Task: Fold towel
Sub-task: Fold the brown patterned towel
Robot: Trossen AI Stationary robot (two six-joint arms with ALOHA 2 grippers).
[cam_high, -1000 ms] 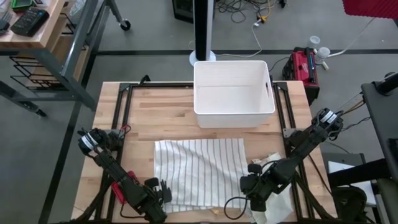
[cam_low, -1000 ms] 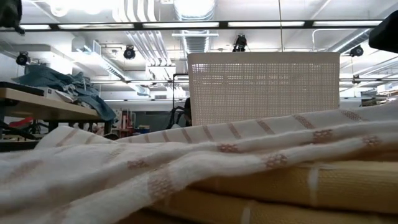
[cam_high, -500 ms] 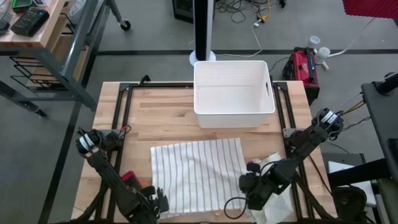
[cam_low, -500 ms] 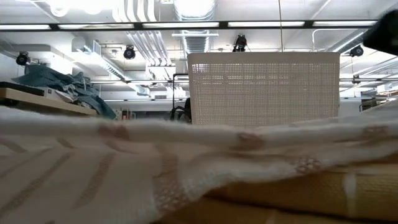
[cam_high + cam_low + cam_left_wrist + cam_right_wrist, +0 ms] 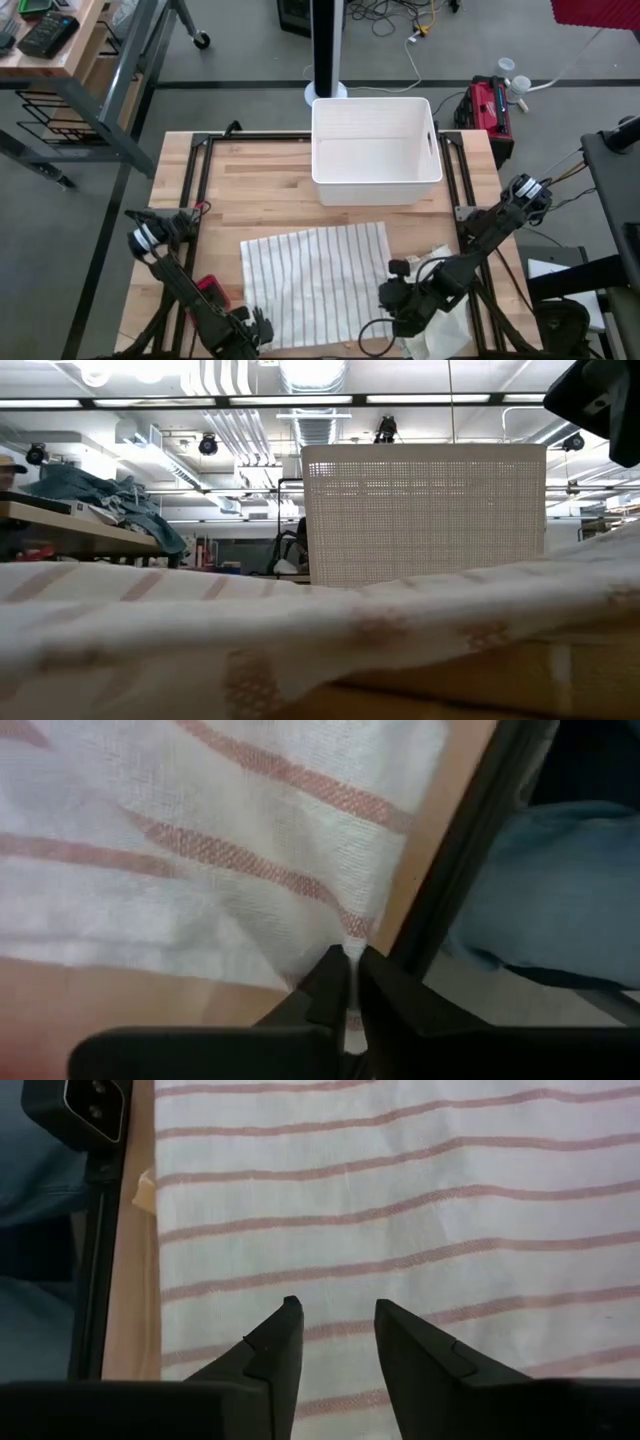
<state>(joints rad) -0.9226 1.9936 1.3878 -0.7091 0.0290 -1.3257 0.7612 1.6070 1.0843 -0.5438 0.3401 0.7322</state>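
At the table's near left corner the left gripper sits low over the wooden table, and its wrist view shows the two fingers pressed almost together on the very edge of the striped towel — a pinch on the cloth's near left corner, right beside the black frame rail that borders the table.

The towel itself lies spread flat in the near middle of the table, between the two arms, slightly skewed, its stripes running from the near edge toward the white basket, which stands well apart at the far side.

To the right, the right gripper hovers at the towel's near right edge. In its wrist view the fingers stand partly apart with striped cloth lying under and ahead of them, nothing caught between — so this side is not yet gripped.

The relation that matters: the near left corner lies directly at the left jaws, the right jaws hover over the right edge, partway up from its near corner, and the free far edge lies away toward the basket. A fold would likely carry the near edge along the stripes, once the right jaws close on the cloth.
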